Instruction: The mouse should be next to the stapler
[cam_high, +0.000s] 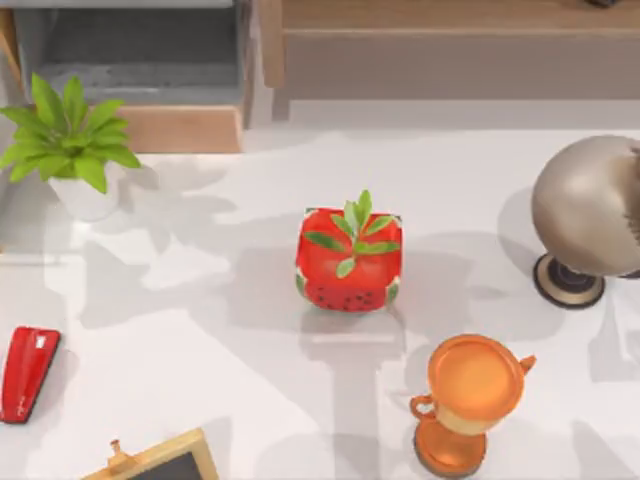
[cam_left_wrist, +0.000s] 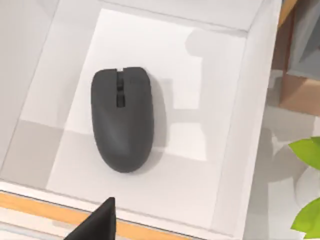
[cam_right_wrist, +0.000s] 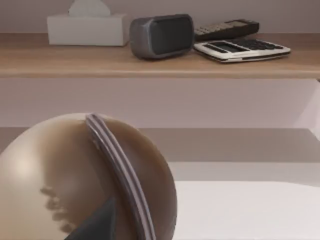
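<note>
A dark grey mouse (cam_left_wrist: 121, 118) lies flat in a white-lined open drawer (cam_left_wrist: 235, 125), seen in the left wrist view. My left gripper (cam_left_wrist: 95, 225) hovers above the drawer's wooden front edge, short of the mouse and apart from it. The red stapler (cam_high: 28, 372) lies flat on the white table at its far left edge. My right gripper (cam_right_wrist: 95, 225) hangs close in front of a beige globe (cam_right_wrist: 75, 180) at the table's right side.
A red strawberry cube (cam_high: 348, 258) sits mid-table. A potted plant (cam_high: 75, 150) stands at back left, an orange trophy (cam_high: 465, 400) at front right, a small chalkboard (cam_high: 160, 462) at the front edge. A wooden shelf (cam_right_wrist: 150, 62) behind holds a speaker, tissue box and calculator.
</note>
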